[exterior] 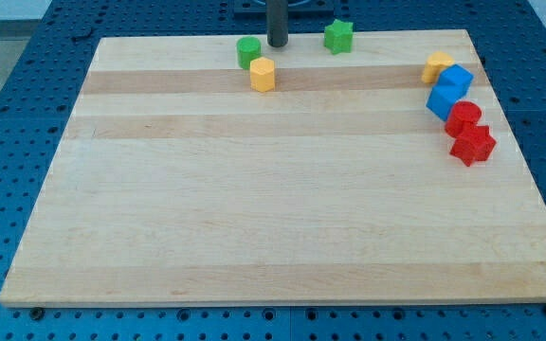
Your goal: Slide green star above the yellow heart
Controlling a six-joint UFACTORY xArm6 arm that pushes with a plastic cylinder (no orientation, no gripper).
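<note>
Nearest the camera lies the bare front edge of the table (282,301), a pale wooden board on a blue perforated base (27,114). The green star (338,36) sits at the upper centre-right of the frame, close to the far edge. We judge it a light, rigid block that should slide freely on the smooth wood but may rotate if pushed off-centre; contact is best made on its left flank, square to its middle. Our tool is a plain rod with nothing to open or close and grasps nothing; my tip (278,44) stands just left of the star, apart from it, between it and the green cylinder (248,51). The yellow heart (436,67) lies at the upper right, touching a blue block (449,90), with a red cylinder (463,117) and red star (473,144) below. A yellow hexagon (263,74) sits beneath the green cylinder. Room above the heart is narrow.
</note>
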